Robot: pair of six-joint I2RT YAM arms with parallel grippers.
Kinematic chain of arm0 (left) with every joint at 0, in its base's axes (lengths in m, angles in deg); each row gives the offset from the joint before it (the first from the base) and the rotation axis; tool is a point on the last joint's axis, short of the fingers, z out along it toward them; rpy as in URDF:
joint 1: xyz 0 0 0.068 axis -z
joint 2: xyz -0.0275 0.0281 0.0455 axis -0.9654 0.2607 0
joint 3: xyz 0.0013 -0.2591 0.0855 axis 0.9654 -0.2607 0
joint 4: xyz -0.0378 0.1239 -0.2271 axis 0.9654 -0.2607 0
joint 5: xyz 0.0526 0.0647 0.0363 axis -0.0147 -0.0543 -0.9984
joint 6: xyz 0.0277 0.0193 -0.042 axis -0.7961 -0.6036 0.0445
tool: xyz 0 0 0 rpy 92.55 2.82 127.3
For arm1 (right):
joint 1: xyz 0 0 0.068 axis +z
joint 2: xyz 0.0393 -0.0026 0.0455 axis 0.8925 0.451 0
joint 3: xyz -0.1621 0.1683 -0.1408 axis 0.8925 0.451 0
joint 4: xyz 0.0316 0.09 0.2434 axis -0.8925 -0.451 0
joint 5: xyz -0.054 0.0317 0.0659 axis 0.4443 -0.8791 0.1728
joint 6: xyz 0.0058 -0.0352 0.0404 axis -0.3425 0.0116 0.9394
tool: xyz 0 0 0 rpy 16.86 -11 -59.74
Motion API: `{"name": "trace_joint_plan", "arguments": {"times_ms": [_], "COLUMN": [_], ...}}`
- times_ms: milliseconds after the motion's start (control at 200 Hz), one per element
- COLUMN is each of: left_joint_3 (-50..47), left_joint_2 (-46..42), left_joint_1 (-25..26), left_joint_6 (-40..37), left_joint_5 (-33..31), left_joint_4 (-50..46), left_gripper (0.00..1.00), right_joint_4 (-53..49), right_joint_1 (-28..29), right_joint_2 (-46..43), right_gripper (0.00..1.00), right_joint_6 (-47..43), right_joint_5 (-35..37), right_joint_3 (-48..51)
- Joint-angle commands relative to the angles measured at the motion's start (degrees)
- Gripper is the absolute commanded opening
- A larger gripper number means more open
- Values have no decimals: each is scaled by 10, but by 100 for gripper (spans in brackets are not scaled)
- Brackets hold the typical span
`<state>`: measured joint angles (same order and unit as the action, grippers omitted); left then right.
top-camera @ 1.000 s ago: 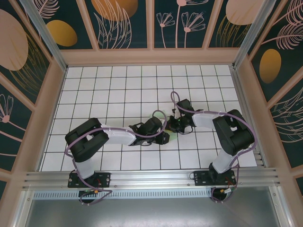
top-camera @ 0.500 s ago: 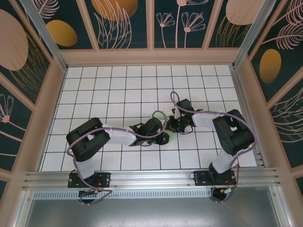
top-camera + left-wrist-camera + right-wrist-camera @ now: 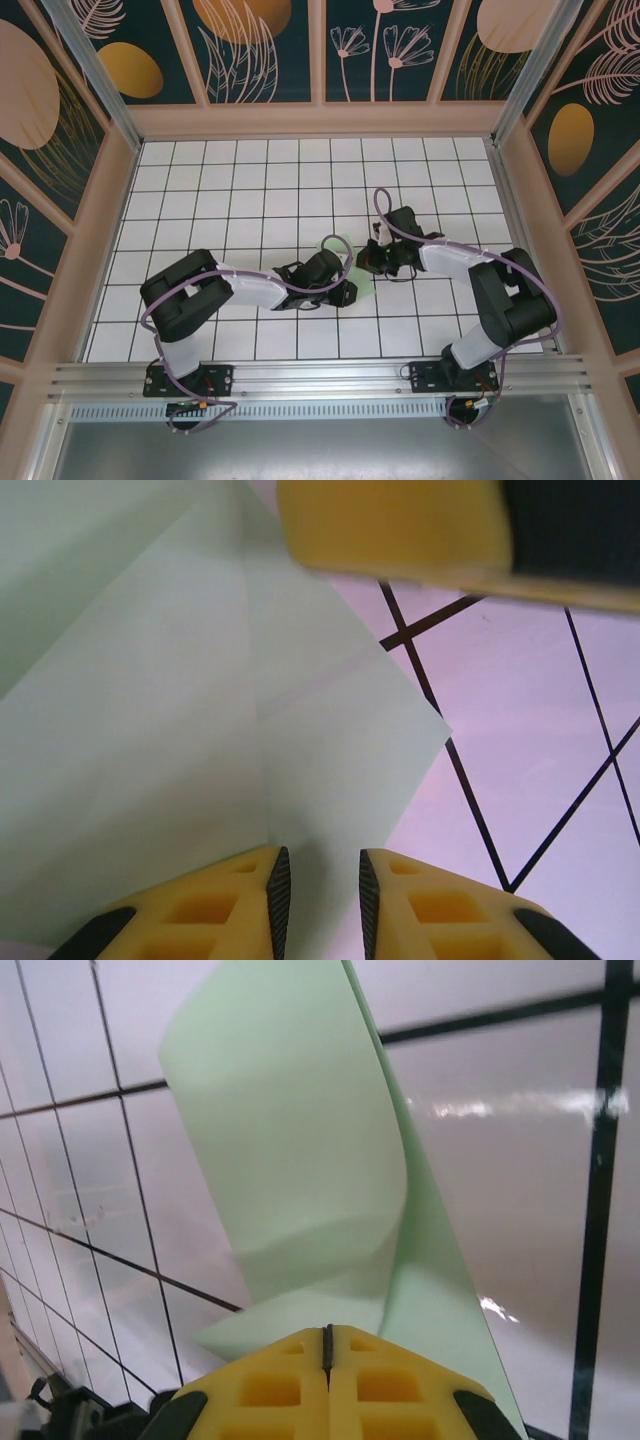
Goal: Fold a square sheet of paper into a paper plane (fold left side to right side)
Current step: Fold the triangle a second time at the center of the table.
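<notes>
The square sheet of paper (image 3: 170,710), pale mint green with creases, lies on the white grid floor (image 3: 250,200) between my two grippers. From above only small green patches of it (image 3: 366,287) show past the wrists. My left gripper (image 3: 320,895) is low over the sheet's near edge, its jaws a narrow gap apart with nothing pinched between them. My right gripper (image 3: 328,1335) is shut on an edge of the paper (image 3: 300,1160); a flap rises from its tip and curls over the flat layer. One right gripper finger (image 3: 390,525) shows at the top of the left wrist view.
Wooden frame walls (image 3: 320,120) enclose the tiled floor on three sides. A metal rail (image 3: 320,375) with both arm bases runs along the near edge. Both arms (image 3: 250,290) meet near the middle, with open tiles toward the back and left.
The right arm's elbow has swung out to the right and its gripper has shifted slightly right with the paper. The left arm has stayed put, its jaws a touch narrower.
</notes>
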<state>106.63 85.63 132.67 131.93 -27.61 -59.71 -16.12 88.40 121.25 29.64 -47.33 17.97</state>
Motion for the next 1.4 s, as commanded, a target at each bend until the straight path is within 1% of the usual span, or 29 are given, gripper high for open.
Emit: {"name": "trace_joint_plan", "arguments": {"times_ms": [0,145,706,806,941,1161,1271,1391], "left_joint_3": [-20,-16,-14,-14,-14,-14,-14,-14], "left_joint_2": [18,20,19,20,20,20,19,20], "left_joint_1": [11,10,12,12,12,13,13,13], "left_joint_6": [12,11,11,11,11,12,11,11], "left_joint_5": [14,14,12,11,11,10,10,8], "left_joint_4": [-53,-54,-57,-57,-58,-58,-58,-58], "left_gripper": [29,29,28,28,28,28,28,28], "right_joint_4": [15,42,58,47,43,19,14,28], "right_joint_1": [1,7,19,19,19,19,19,20], "right_joint_2": [-7,-1,55,56,55,32,27,35], "right_gripper": [0,0,0,0,0,0,0,0], "right_joint_6": [12,22,15,8,5,-3,-2,4], "right_joint_5": [-30,-51,-57,-44,-45,-35,-38,-57], "right_joint_3": [31,42,7,0,-5,-12,-12,-9]}}
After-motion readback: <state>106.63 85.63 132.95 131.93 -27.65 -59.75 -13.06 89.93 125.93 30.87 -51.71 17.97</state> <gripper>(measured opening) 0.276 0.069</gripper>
